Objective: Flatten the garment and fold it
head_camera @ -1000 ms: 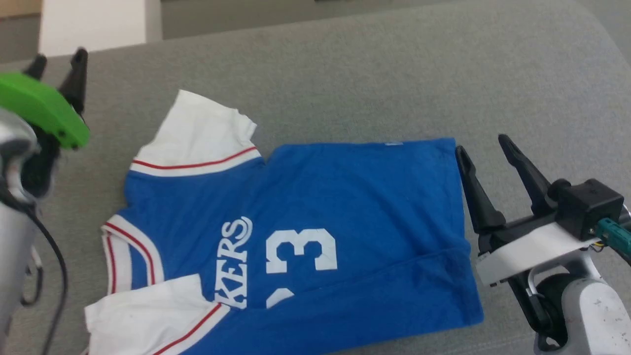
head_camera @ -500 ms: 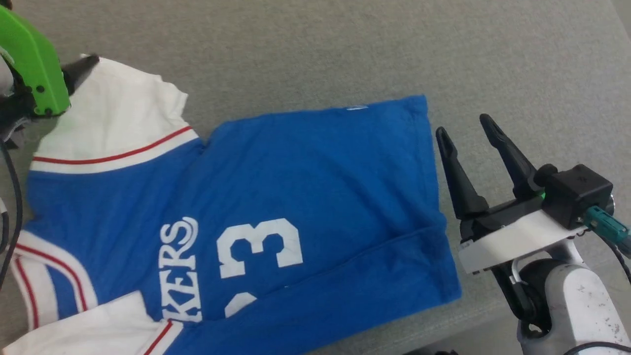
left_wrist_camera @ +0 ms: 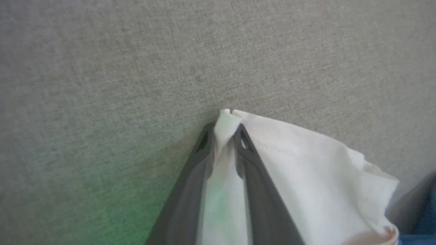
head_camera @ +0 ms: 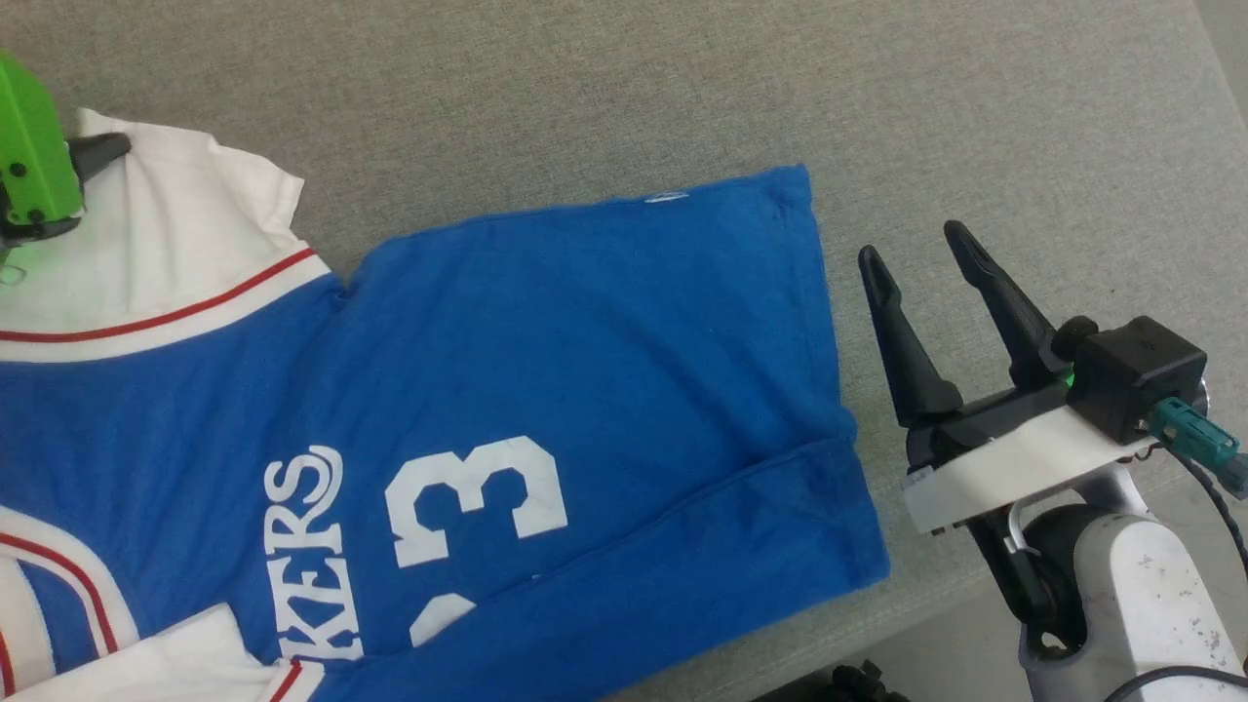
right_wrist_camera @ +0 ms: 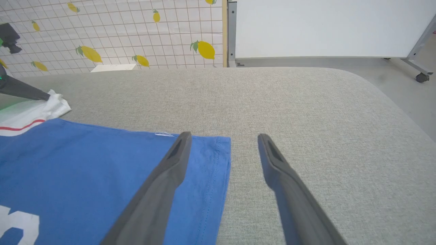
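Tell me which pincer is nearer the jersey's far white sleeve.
Left. The left pincer grips that white sleeve at its corner; the right pincer stands open beside the blue hem.

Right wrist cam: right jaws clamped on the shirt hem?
No, the right gripper stands with jaws wide apart by the garment's blue hem, gripping nothing.

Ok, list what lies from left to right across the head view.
left gripper → white sleeve → blue body of the garment → right gripper
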You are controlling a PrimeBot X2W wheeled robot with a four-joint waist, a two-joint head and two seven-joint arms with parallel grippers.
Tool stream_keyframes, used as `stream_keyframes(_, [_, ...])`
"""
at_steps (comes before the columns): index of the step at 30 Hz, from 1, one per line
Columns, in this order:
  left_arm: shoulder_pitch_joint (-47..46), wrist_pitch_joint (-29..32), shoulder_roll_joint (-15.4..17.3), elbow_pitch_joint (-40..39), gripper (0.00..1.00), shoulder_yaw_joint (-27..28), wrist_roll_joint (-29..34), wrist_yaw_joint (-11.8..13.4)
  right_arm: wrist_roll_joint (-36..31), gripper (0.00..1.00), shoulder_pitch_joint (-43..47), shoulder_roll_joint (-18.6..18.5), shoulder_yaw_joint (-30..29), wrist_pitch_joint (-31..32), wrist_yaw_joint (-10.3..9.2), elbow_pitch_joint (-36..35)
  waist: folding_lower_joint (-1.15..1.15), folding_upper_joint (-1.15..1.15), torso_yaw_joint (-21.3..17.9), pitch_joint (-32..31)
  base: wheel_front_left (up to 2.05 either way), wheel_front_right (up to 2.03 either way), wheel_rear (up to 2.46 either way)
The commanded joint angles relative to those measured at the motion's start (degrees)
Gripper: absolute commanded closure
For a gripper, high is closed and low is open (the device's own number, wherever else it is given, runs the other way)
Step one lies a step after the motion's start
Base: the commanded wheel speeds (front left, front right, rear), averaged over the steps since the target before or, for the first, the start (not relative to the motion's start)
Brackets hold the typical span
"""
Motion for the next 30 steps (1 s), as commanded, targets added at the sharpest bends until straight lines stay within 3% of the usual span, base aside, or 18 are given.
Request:
stream_keyframes(1, [6.74, 1.91, -4.04, 3.05, 1.0, -3.1, -1.08, 0.26, 0.61, 0.0, -0.75, 0.1, -0.08, 0.3, -0.06, 0.28, 0.0, 0.69, 0.18, -0.32, 0.0, 0.0, 0.0])
stream_keyframes(10, [4.86, -2.89, -4.86, 3.08, 1.0, -2.39, -0.53, -0.81, 5.35, 0.0, -2.88, -3.14, -2.49, 6.12, -0.06, 3.55, 0.0, 0.69, 3.81, -4.2, 0.0, 0.0, 0.0])
stream_keyframes(18, [0.89, -8.2, -7.06, 1.24, 1.0, -3.03, 1.03, -2.56, 12.56, 0.0, -10.1, -8.44, -3.92, 21.06, -0.06, 12.13, 0.0, 0.69, 9.68, -6.97, 0.0, 0.0, 0.0])
stream_keyframes(25, [-1.35, -11.29, -8.89, -1.31, 1.0, -3.92, 1.06, -3.64, 15.86, 0.0, -18.39, -12.27, -2.23, 35.37, -0.06, 20.06, 0.0, 0.69, 13.84, -5.53, 0.0, 0.0, 0.0])
stream_keyframes(30, [-2.6, -13.15, -10.32, -3.09, 1.0, -4.74, 0.68, -4.01, 16.27, 0.0, -23.57, -13.66, -0.95, 40.98, -0.06, 26.02, 0.0, 0.69, 16.24, -3.54, 0.0, 0.0, 0.0])
